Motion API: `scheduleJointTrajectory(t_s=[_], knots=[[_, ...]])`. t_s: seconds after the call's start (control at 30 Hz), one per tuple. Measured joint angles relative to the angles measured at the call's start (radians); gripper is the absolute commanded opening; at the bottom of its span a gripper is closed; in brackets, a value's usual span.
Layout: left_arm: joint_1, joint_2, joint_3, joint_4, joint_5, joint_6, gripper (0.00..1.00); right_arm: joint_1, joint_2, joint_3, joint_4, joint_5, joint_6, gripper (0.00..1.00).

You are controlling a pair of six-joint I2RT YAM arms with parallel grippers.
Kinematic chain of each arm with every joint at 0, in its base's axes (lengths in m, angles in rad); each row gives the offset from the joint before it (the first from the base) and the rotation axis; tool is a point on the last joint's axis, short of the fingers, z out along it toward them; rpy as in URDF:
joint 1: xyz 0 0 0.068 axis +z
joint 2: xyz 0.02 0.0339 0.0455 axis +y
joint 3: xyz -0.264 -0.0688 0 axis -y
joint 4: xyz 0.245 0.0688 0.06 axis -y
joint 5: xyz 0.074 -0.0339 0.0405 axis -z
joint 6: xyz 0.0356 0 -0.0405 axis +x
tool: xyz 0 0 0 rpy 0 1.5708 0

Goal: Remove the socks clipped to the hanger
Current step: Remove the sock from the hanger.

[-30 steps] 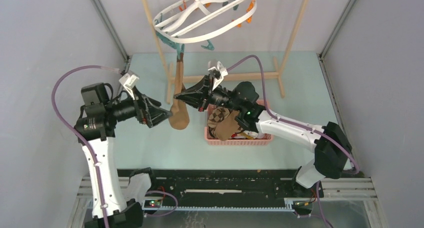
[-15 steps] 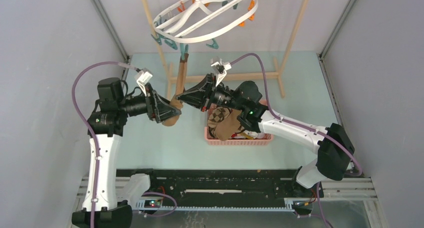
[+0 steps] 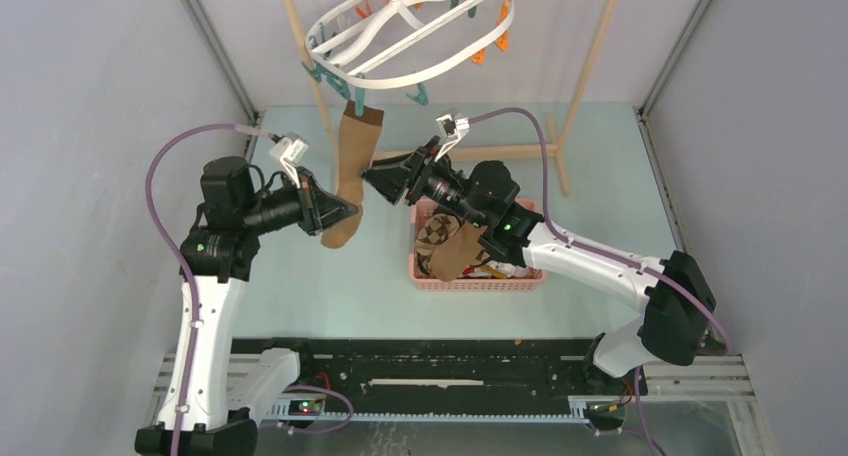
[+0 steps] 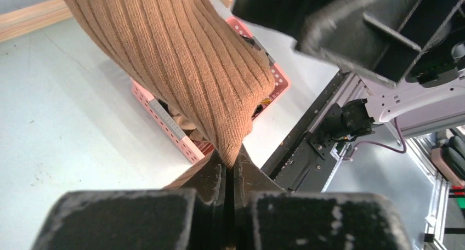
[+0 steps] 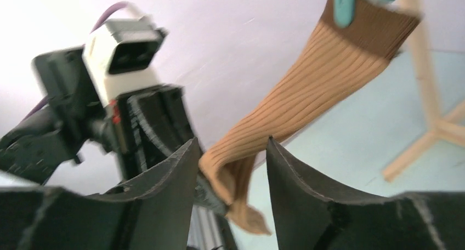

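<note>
The white oval hanger (image 3: 400, 76) hangs from the wooden rack at the top. One ribbed tan-brown sock (image 3: 350, 166) dangles from a teal clothespin (image 3: 358, 106) on its near rim. My left gripper (image 3: 350, 213) is shut on the sock's toe end; in the left wrist view the sock (image 4: 181, 69) runs down into the closed fingertips (image 4: 230, 165). My right gripper (image 3: 372, 179) stands open just right of the sock. In the right wrist view the sock (image 5: 307, 102) hangs past the spread fingers (image 5: 233, 146), touching neither, and the clothespin (image 5: 345, 3) still pinches its cuff.
A pink basket (image 3: 520, 276) on the table under the right arm holds several loose socks, one argyle. The wooden rack's legs (image 3: 585, 66) and crossbar stand behind the grippers. Other teal and orange clothespins hang from the hanger's ring. Grey walls close in both sides.
My left gripper moved right and closed on the sock's lower end. My right gripper let go of the sock, opened and drew back. The sock now hangs flatter.
</note>
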Motion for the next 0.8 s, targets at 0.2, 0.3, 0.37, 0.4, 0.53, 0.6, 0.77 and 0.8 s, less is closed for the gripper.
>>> scheduleJointTrajectory(t_s=[0.2, 0.3, 0.37, 0.4, 0.53, 0.6, 0.77, 0.8], knots=[[-0.058, -0.026, -0.001, 0.003, -0.063, 0.000, 0.00, -0.002, 0.015, 0.092, -0.065, 0.152, -0.038, 0.65], [-0.074, -0.028, -0.001, 0.002, -0.080, 0.000, 0.00, -0.010, 0.055, 0.189, -0.081, 0.175, -0.045, 0.71], [-0.076, -0.028, -0.001, 0.001, -0.084, 0.000, 0.00, -0.019, 0.085, 0.246, -0.084, 0.181, -0.049, 0.79], [-0.077, -0.029, -0.001, 0.000, -0.085, 0.001, 0.00, -0.023, 0.093, 0.259, -0.085, 0.182, -0.048, 0.82], [-0.079, -0.035, -0.001, -0.018, -0.086, 0.008, 0.00, -0.036, 0.113, 0.273, -0.103, 0.187, -0.047, 0.88], [-0.079, -0.042, -0.001, -0.028, -0.086, 0.010, 0.00, -0.037, 0.114, 0.267, -0.113, 0.196, -0.046, 0.89], [-0.082, -0.056, -0.001, -0.042, -0.086, 0.019, 0.00, -0.038, 0.114, 0.210, -0.098, 0.216, -0.013, 0.89], [-0.082, -0.056, -0.001, -0.045, -0.086, 0.020, 0.00, -0.038, 0.116, 0.200, -0.094, 0.219, -0.005, 0.89]])
